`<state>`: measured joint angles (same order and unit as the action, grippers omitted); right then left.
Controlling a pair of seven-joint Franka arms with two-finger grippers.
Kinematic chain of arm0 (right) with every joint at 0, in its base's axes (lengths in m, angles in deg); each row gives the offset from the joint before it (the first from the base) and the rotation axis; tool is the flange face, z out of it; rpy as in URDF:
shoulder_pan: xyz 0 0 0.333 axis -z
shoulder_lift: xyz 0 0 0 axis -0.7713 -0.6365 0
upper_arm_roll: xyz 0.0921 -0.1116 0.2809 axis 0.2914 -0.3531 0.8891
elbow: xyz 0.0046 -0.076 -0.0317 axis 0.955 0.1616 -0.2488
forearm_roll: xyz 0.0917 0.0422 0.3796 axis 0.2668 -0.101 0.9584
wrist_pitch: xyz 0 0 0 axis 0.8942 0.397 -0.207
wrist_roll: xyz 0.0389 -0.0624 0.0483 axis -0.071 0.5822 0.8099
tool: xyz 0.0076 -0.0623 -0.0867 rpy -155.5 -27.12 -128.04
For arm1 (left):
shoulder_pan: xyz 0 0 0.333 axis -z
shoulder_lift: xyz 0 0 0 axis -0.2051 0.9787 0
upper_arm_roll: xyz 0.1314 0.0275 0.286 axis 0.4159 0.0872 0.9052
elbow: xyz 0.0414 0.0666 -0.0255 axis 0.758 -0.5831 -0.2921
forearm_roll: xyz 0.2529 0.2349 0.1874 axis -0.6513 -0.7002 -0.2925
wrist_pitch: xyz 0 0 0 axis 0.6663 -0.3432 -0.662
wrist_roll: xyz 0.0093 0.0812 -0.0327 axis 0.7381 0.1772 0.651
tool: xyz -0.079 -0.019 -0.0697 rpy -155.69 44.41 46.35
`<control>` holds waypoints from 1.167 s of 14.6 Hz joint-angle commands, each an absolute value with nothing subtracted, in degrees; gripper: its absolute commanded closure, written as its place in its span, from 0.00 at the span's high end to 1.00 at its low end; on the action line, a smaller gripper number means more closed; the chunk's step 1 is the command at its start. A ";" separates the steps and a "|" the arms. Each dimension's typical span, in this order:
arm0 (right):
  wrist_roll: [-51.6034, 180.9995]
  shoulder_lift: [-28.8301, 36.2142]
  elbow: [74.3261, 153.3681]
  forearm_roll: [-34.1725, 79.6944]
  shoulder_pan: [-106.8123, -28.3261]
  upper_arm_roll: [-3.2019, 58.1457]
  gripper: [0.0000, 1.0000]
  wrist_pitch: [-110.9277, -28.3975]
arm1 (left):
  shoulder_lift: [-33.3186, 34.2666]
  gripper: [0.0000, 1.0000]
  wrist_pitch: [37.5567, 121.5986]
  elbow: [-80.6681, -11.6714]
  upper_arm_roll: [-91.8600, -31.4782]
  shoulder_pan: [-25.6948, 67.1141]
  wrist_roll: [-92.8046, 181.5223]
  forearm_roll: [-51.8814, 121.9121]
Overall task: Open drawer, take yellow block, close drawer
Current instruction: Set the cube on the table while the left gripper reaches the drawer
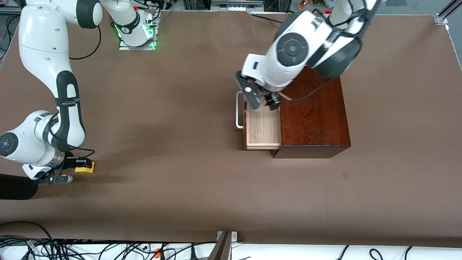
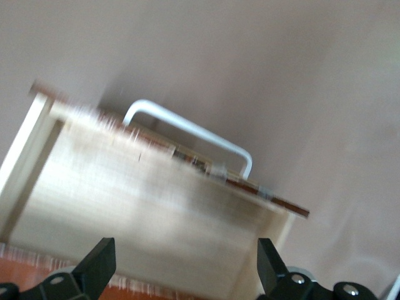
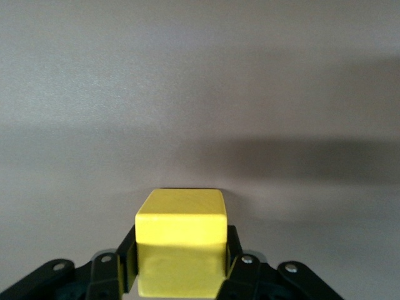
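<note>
Front view: drawer [image 1: 262,127] pulled out of box [image 1: 313,115], left hand [image 1: 262,102] over it, right hand [image 1: 74,169] clamping block [image 1: 85,167] low at right arm's end of surface [image 1: 180,144]; left wrist: fingers [image 2: 97,265] spread above drawer tray, handle [image 2: 187,128]; right wrist: block pinched between fingers [image 3: 125,262].

The left tool [image 1: 262,102] hangs over the pulled-out pale wooden drawer [image 1: 262,131], blocking entry from above; brown bench [image 1: 173,119] around lies bare.

You have the drawer [image 1: 262,130] pulled out of its box [image 1: 314,115] toward the right arm's end, the left gripper [image 1: 261,103] over it, and the yellow block [image 1: 85,167] well apart, in the right gripper [image 1: 74,169].
</note>
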<state>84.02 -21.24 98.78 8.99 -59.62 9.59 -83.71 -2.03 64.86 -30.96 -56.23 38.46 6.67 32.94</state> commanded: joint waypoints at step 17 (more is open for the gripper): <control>67.40 3.06 98.06 -2.11 -63.56 7.34 1.00 -50.58 | 12.03 1.00 77.74 -31.18 -55.12 48.31 -13.33 24.71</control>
<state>70.26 -0.76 96.22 1.96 -61.51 7.34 -54.40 12.19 79.12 -30.89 -55.96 48.04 -12.02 25.93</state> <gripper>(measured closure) 0.000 0.000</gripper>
